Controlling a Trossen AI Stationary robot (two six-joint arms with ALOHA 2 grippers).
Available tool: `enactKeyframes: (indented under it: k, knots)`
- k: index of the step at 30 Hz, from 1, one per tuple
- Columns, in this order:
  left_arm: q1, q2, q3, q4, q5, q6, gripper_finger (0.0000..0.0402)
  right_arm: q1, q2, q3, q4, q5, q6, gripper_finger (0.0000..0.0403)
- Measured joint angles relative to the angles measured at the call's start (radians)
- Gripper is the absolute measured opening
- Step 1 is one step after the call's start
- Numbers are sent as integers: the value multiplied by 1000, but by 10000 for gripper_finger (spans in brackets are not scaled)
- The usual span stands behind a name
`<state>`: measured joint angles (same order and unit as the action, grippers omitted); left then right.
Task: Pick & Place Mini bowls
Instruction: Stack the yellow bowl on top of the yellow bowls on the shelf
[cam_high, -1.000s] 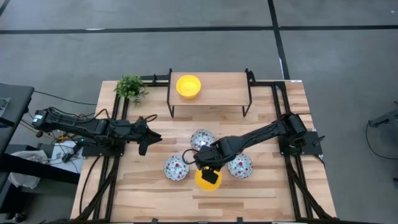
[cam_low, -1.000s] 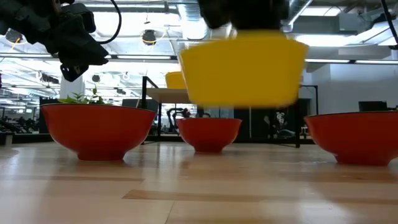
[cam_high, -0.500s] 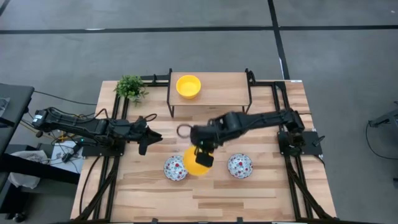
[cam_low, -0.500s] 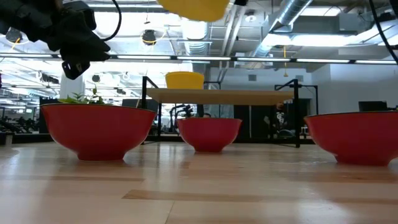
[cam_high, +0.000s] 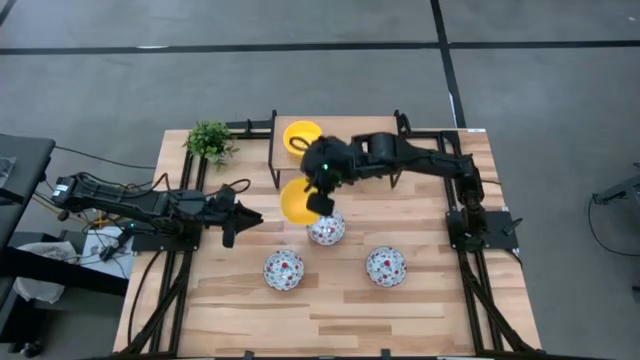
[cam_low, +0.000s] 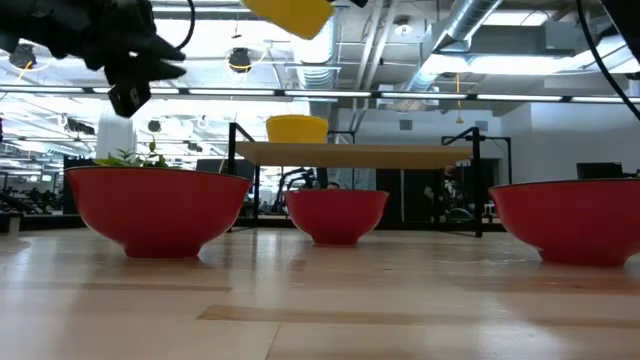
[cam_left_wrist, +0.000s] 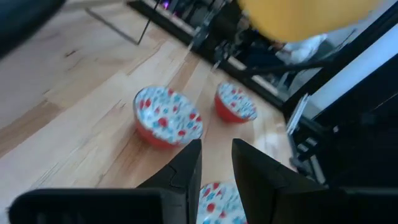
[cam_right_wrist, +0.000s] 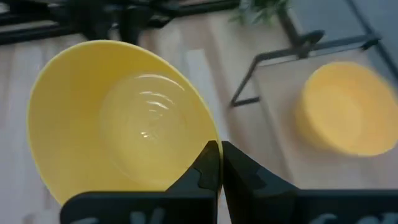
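Observation:
My right gripper (cam_high: 318, 203) is shut on a plain yellow mini bowl (cam_high: 296, 200), held in the air just in front of the raised wooden shelf (cam_high: 360, 140). This bowl also shows at the top of the low view (cam_low: 287, 14). A second yellow bowl (cam_high: 301, 136) stands on the shelf's left part. Three floral bowls, white inside and red outside, stand on their bases on the table (cam_high: 326, 229) (cam_high: 283, 270) (cam_high: 385, 266). My left gripper (cam_high: 243, 215) is open and empty over the table's left part, pointing toward the bowls. My right gripper pinches the yellow bowl's rim (cam_right_wrist: 210, 144), one finger inside the bowl and one outside. The bowl is lifted clear of the table and tilted, and its hollow (cam_right_wrist: 140, 124) faces the wrist camera.
A small green plant (cam_high: 210, 140) stands at the far left corner. The shelf's black frame legs (cam_high: 274, 160) stand close to the held bowl. Black rails (cam_high: 470, 290) run along the table's left and right sides.
My right gripper has lifted the yellow bowl from the table near the front edge. It has carried the bowl up and toward the far edge, over the floral bowls, to just in front of the shelf. The floral bowl it hid now shows.

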<state>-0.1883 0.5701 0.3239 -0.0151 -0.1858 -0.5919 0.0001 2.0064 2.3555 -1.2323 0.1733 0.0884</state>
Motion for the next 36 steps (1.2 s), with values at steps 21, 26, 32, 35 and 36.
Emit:
enactKeyframes:
  k: [21, 26, 32, 35, 36]
  knots:
    - [0, 13, 0, 496, -241, 155, 207, -13, -6, -2, 353, 528, -224, 0]
    - [0, 13, 0, 619, -322, 312, 217, 42, -6, -2, 514, 791, -326, 0]
    - [0, 61, 35, 775, -345, 522, 218, 88, 4, -6, 681, 919, -409, 0]
    - [0, 123, 92, 776, -346, 596, 218, 107, 13, -39, 774, 986, -516, 0]
    - [0, 145, 112, 777, -345, 624, 218, 111, 13, -59, 811, 999, -549, 0]
